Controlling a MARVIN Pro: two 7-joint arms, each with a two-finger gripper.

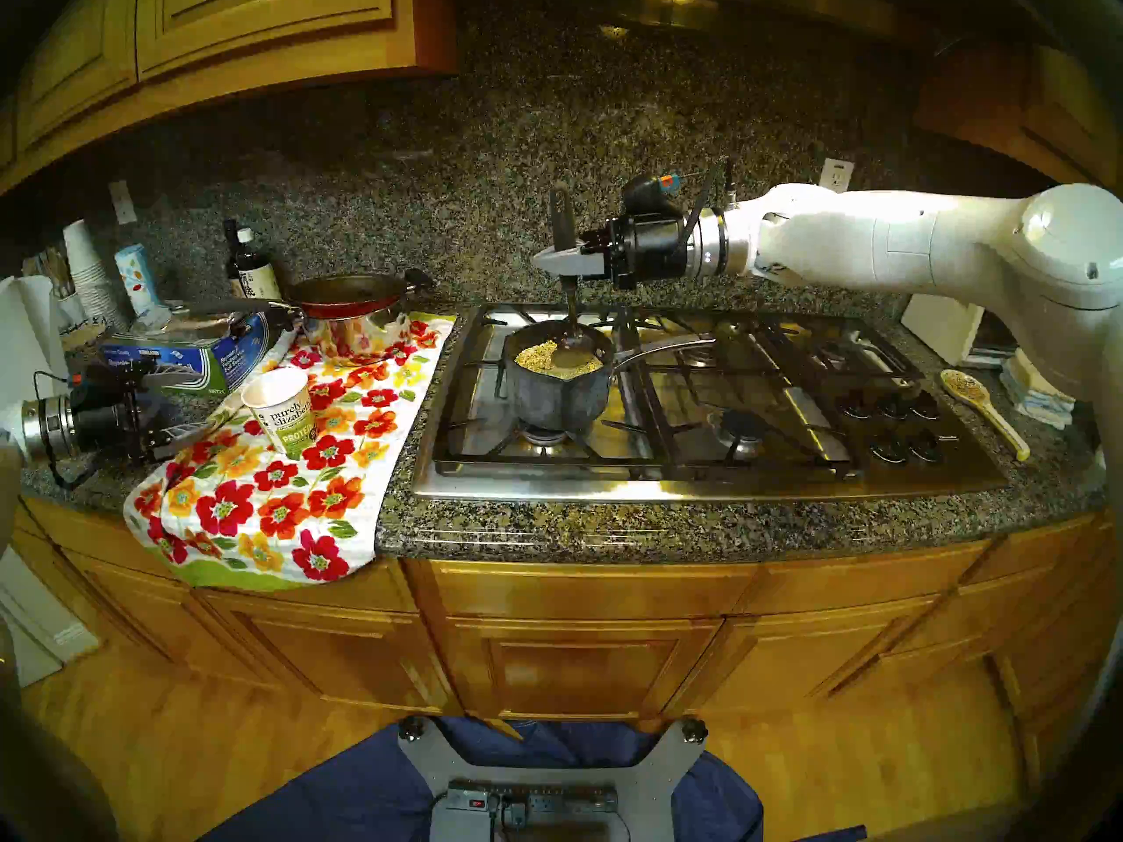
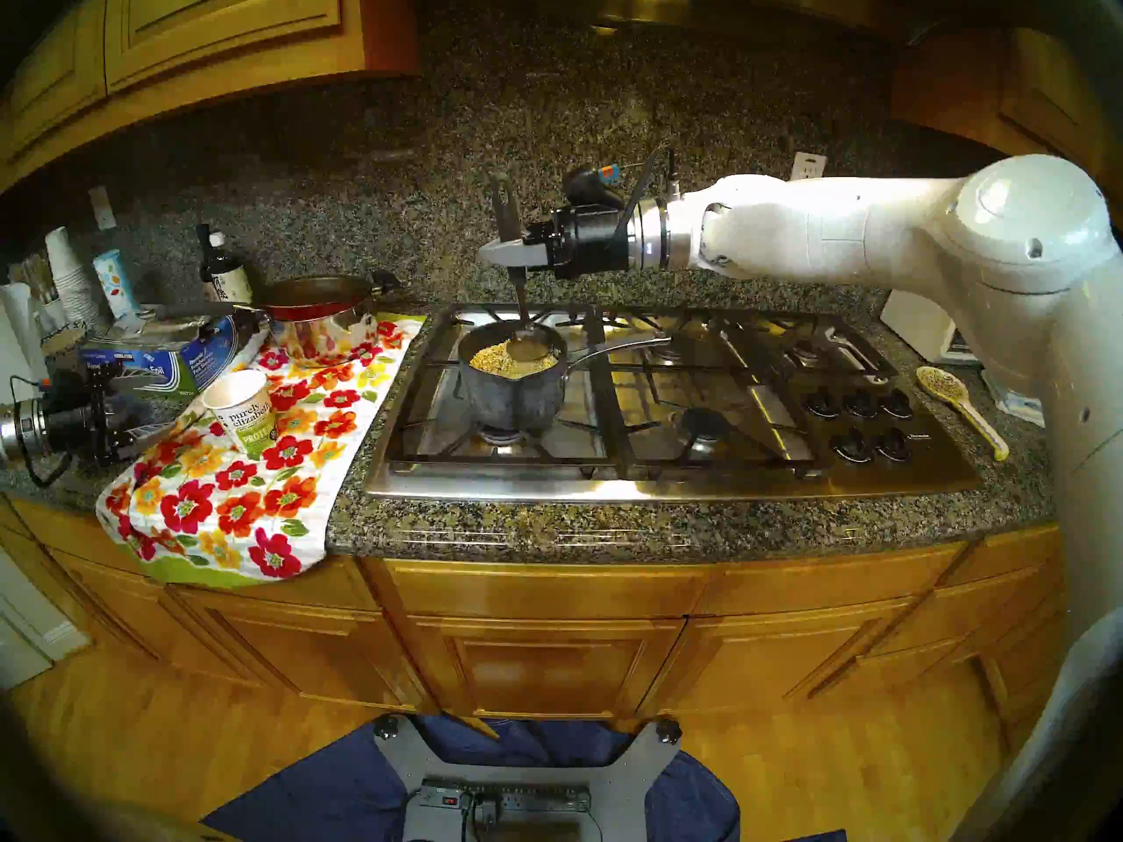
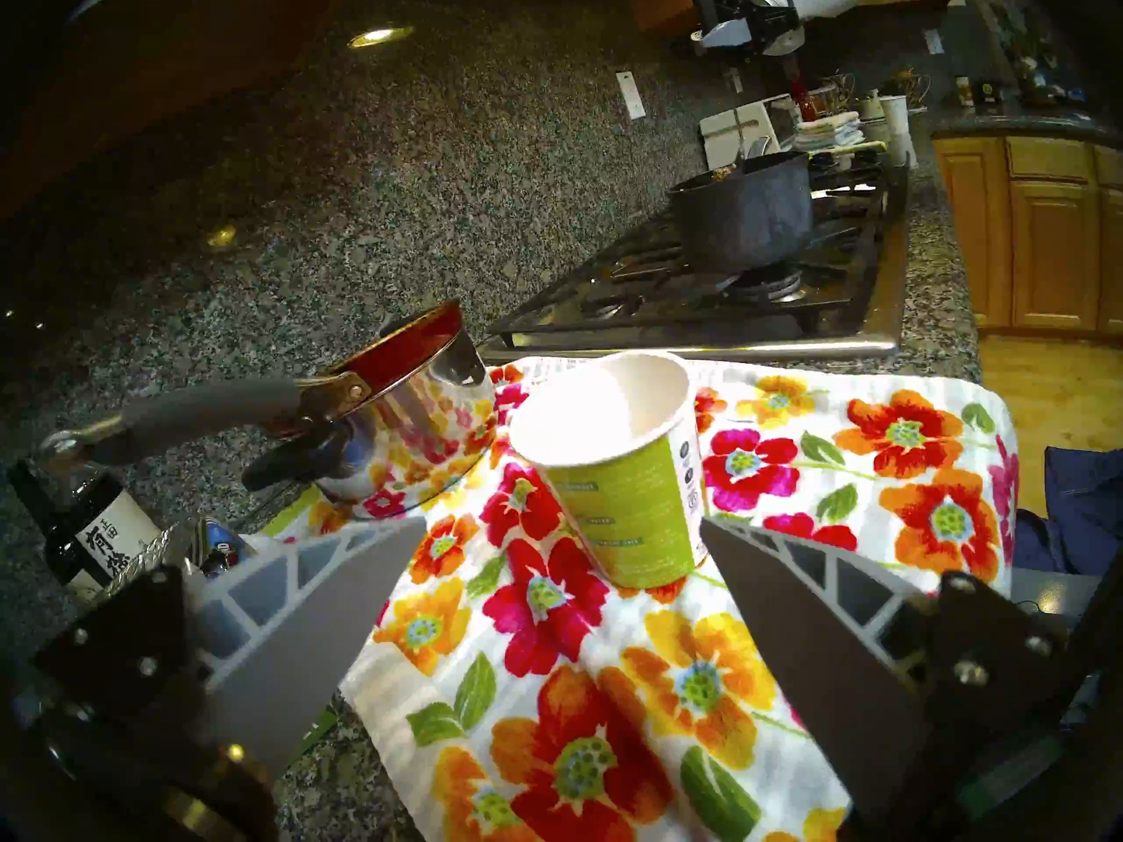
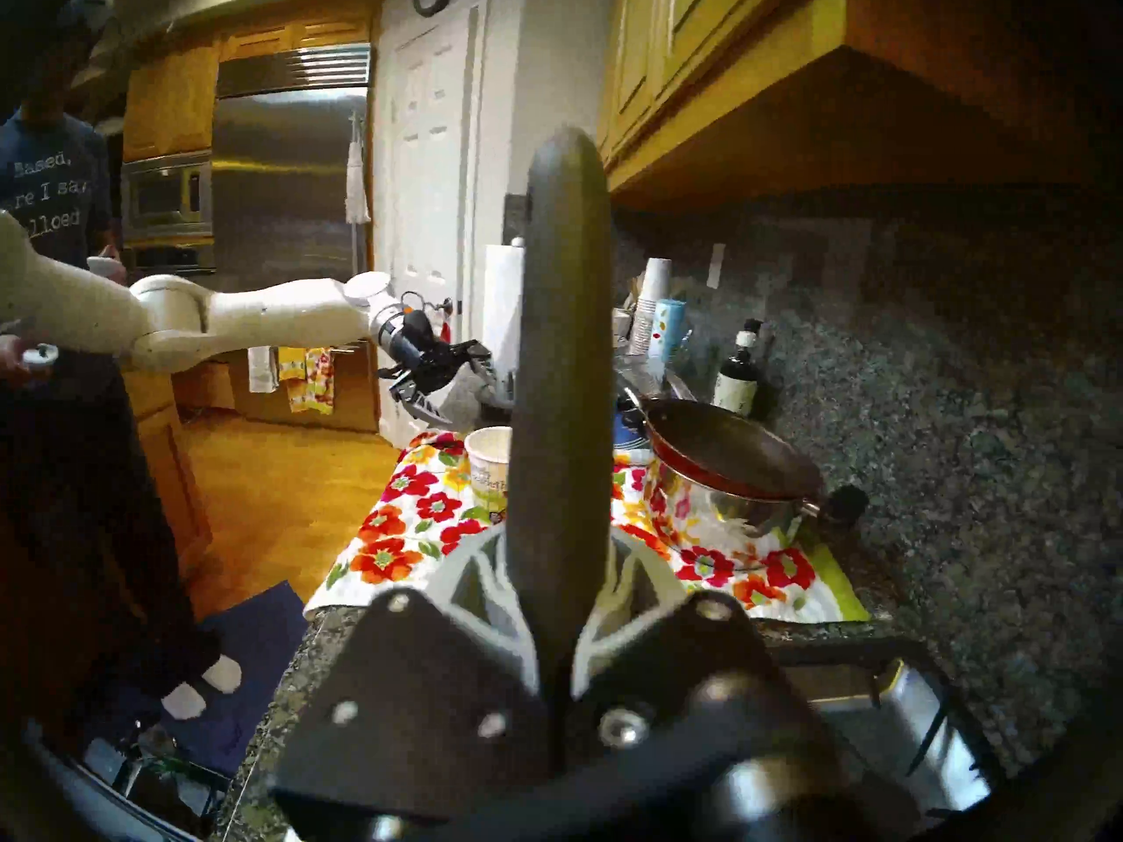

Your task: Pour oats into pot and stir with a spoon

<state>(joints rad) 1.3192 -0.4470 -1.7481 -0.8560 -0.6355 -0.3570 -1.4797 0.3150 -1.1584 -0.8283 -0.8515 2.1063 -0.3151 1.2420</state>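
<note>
The small dark grey pot (image 1: 556, 391) stands on the stove's front left burner, with pale oats (image 1: 541, 358) inside. My right gripper (image 1: 550, 259) is above the pot's far side and is shut on the flat black handle of the dark spoon (image 1: 571, 312). The spoon stands upright with its bowl down in the oats. In the right wrist view the handle (image 4: 562, 367) rises between the closed fingers. The white "purely elizabeth" cup (image 1: 279, 412) stands upright and looks empty on the floral towel. My left gripper (image 3: 562, 525) is open just left of the cup and does not touch it.
A red frying pan (image 1: 346, 294) rests on a shiny steel pot at the towel's back. A foil box (image 1: 176, 361), a dark bottle (image 1: 249, 263) and stacked cups crowd the left counter. A cream spoon (image 1: 978, 403) lies right of the stove. A person (image 4: 54, 215) stands beyond the left arm.
</note>
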